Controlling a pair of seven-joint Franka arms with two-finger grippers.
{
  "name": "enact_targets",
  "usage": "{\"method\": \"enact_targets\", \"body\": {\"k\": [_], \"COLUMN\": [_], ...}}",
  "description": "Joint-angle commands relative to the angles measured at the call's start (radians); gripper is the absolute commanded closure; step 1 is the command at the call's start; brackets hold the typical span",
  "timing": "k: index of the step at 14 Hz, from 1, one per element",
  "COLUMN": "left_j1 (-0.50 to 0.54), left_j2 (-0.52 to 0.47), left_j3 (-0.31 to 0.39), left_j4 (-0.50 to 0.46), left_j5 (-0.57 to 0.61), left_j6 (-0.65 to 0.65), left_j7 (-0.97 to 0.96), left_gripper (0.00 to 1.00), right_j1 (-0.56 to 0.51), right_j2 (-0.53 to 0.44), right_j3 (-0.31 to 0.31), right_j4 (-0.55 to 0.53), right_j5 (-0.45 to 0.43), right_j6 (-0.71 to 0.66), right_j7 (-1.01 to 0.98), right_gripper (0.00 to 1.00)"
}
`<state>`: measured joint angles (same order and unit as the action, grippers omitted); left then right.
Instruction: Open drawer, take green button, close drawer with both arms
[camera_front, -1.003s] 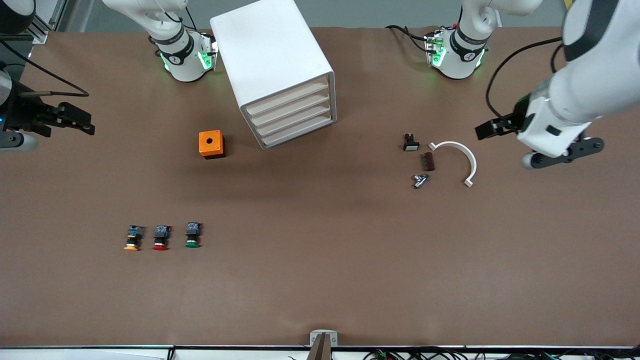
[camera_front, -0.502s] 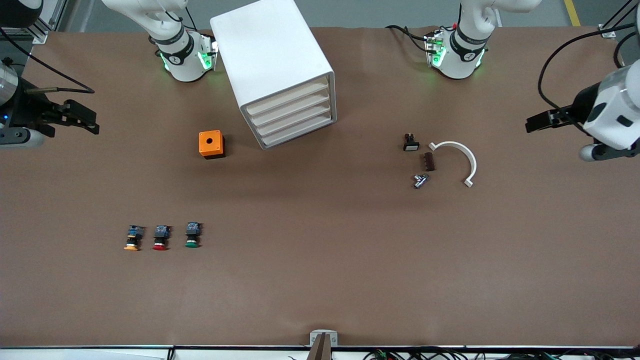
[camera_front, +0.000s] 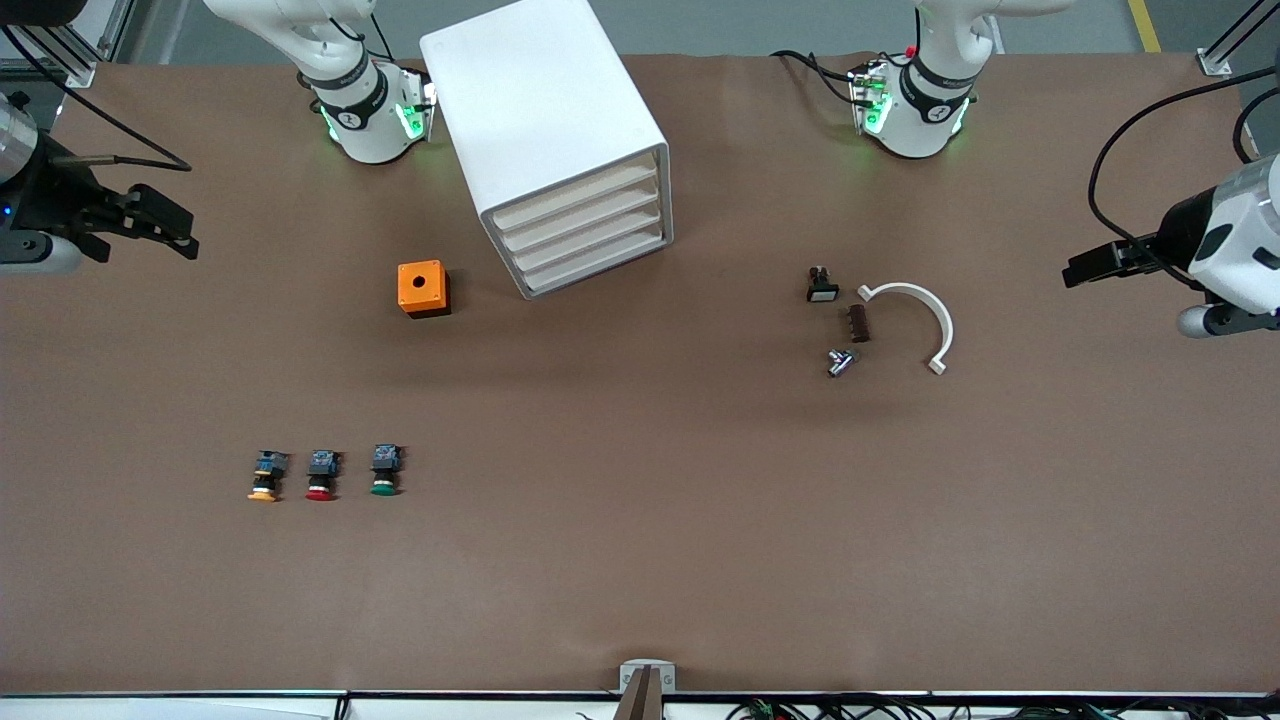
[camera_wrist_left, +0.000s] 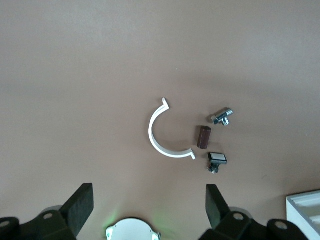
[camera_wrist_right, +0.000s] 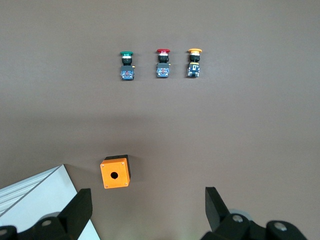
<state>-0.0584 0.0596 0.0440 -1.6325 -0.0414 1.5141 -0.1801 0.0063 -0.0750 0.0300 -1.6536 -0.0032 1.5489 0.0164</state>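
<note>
The white cabinet (camera_front: 545, 120) stands between the arm bases, and its four beige-fronted drawers (camera_front: 585, 235) are all shut. The green-capped button (camera_front: 385, 470) lies on the table nearer the front camera, at the end of a row of three. It also shows in the right wrist view (camera_wrist_right: 126, 65). My right gripper (camera_front: 160, 222) is open and empty, high over the right arm's end of the table (camera_wrist_right: 148, 208). My left gripper (camera_front: 1095, 262) is open and empty, high over the left arm's end (camera_wrist_left: 148, 206).
The red-capped button (camera_front: 321, 475) and the yellow-capped button (camera_front: 265, 476) lie beside the green one. An orange box (camera_front: 423, 288) with a round hole sits by the cabinet. A white arc (camera_front: 925, 315), a brown piece (camera_front: 856, 323), a black switch (camera_front: 821, 286) and a metal part (camera_front: 841, 360) lie toward the left arm's end.
My left arm has swung outward toward its end of the table, away from the white arc. My right gripper has shifted slightly. The drawers and buttons have not moved.
</note>
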Motion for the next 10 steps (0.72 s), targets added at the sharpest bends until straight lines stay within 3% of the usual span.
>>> {"method": "enact_targets", "body": {"k": [1,10], "left_j1": [0.035,0.034], "left_j2": [-0.082,-0.067], "left_j3": [-0.039,-0.044], "left_j4": [-0.11,-0.098], "left_j5": [0.028,0.026], "left_j6": [0.101,0.276], "left_j7": [0.013,0.077], "left_gripper": [0.01,0.01], "right_j1": [0.003,-0.002], "right_j2": [-0.035,-0.039], "right_j3": [-0.004,-0.009], "right_j4": [-0.038,-0.048], "right_j5": [0.014,0.014], "right_j6": [0.017,0.04], "right_j7": [0.014,-0.061], "right_gripper": [0.0,0.0]}}
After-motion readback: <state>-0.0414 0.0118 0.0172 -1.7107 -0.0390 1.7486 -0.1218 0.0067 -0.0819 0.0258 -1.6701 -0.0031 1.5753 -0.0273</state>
